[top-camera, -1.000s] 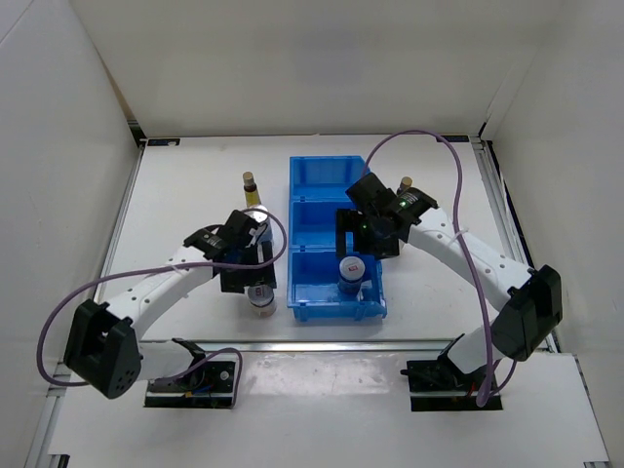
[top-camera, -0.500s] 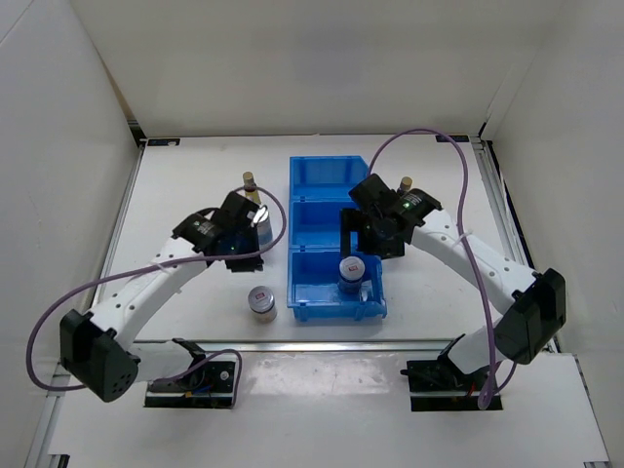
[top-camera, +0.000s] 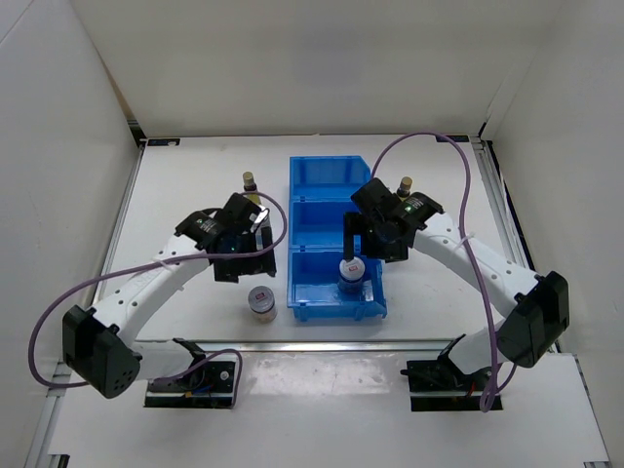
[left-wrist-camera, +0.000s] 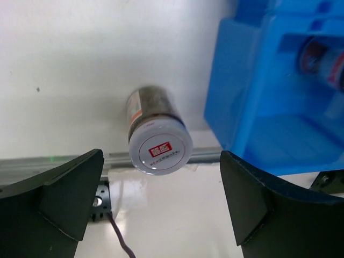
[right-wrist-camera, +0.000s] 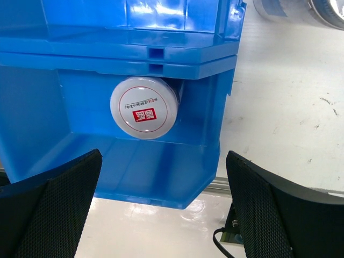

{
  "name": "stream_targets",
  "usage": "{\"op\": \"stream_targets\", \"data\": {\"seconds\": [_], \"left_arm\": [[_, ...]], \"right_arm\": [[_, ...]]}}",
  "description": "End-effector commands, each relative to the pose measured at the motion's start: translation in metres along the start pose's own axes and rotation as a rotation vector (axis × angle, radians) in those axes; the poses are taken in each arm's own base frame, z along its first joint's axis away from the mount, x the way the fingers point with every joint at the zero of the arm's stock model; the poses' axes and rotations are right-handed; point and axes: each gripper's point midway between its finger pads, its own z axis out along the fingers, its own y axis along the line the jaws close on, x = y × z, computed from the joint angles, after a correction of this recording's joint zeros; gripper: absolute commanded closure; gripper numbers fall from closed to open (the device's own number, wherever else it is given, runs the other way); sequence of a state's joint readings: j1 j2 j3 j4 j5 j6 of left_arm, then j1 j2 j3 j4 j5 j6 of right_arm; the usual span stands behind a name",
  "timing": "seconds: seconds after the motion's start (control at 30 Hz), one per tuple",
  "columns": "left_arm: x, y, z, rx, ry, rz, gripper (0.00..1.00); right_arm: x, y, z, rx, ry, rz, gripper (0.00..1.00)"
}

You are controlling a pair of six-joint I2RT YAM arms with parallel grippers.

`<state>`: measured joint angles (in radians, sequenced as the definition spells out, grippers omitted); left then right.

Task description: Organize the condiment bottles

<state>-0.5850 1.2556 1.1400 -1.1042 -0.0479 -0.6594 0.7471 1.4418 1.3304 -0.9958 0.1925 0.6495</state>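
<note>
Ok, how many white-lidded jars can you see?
2. One jar stands on the table left of the blue bin, the other jar inside its nearest compartment. The arms may hide more.

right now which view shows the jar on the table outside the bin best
Left wrist: the jar sits near the centre, lid label and dark contents clear. Top external shows it small, beside the blue bin. Right wrist misses it.

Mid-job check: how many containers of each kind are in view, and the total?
Slim yellow bottles with tan caps: 2 (one left of the blue plastic bin, one right)
White-lidded round jars with red labels: 2 (one on the table, one in the bin's near compartment)
Silver-and-blue shakers: 2 (one partly hidden by the left gripper, one cut off at the right wrist view's edge)
Total: 6; more may be hidden.
</note>
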Motion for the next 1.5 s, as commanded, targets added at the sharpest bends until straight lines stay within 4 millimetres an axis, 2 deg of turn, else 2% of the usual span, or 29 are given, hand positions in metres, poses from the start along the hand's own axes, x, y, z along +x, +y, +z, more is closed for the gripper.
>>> {"op": "stream_targets", "data": {"seconds": [0.0, 0.2, 0.53, 0.63, 0.67, 0.87, 0.97, 1.0, 1.03, 1.1, 1.13, 1.23, 1.33, 1.37, 1.43, 1.47], "left_arm": [[0.019, -0.004, 0.002, 0.024, 0.084, -0.03, 0.0], [0.041, -0.001, 0.021, -0.021, 0.183, -0.043, 0.01], [0.054, -0.002, 0.048, -0.05, 0.295, -0.03, 0.08], [0.055, -0.002, 0.049, -0.056, 0.302, -0.03, 0.17], [0.055, -0.002, 0.049, -0.056, 0.302, -0.03, 0.27], [0.052, -0.007, 0.043, -0.032, 0.294, -0.022, 0.46], [0.042, -0.015, 0.032, -0.008, 0.282, -0.014, 0.59], [0.04, -0.011, 0.025, -0.026, 0.274, -0.003, 0.67], [0.029, -0.017, 0.016, -0.013, 0.241, -0.001, 0.7], [0.021, -0.01, 0.001, -0.062, 0.221, 0.015, 0.75], [0.006, -0.018, -0.014, -0.046, 0.172, 0.016, 0.76], [-0.015, -0.02, -0.041, -0.071, 0.125, 0.044, 0.86], [-0.03, -0.023, -0.054, -0.098, 0.106, 0.055, 0.89], [-0.04, -0.027, -0.068, -0.09, 0.074, 0.054, 0.89], [-0.048, -0.034, -0.075, -0.092, 0.059, 0.064, 0.89], [-0.056, -0.044, -0.086, -0.06, 0.025, 0.071, 0.89]], "right_arm": [[0.0, -0.005, -0.005, 0.01, -0.016, 0.02, 0.01], [0.0, -0.005, -0.005, 0.01, -0.016, 0.02, 0.01], [0.003, -0.007, 0.0, 0.021, -0.002, 0.018, 0.01], [0.006, -0.007, 0.001, 0.02, 0.011, 0.016, 0.01], [0.006, -0.007, 0.001, 0.02, 0.011, 0.016, 0.01], [0.005, -0.009, 0.002, 0.023, 0.01, 0.025, 0.01], [0.005, -0.009, 0.002, 0.023, 0.01, 0.025, 0.01], [0.005, -0.009, 0.002, 0.023, 0.01, 0.025, 0.01], [0.007, -0.011, 0.003, 0.028, 0.017, 0.024, 0.01], [0.006, -0.013, 0.004, 0.032, 0.016, 0.041, 0.01], [0.006, -0.013, 0.004, 0.032, 0.016, 0.041, 0.01], [0.008, -0.014, 0.006, 0.038, 0.023, 0.04, 0.01], [0.007, -0.016, 0.006, 0.041, 0.022, 0.049, 0.01], [0.005, -0.019, 0.006, 0.044, 0.02, 0.057, 0.01], [0.008, -0.02, 0.008, 0.05, 0.028, 0.056, 0.01], [0.007, -0.02, 0.006, 0.044, 0.02, 0.057, 0.01]]}}
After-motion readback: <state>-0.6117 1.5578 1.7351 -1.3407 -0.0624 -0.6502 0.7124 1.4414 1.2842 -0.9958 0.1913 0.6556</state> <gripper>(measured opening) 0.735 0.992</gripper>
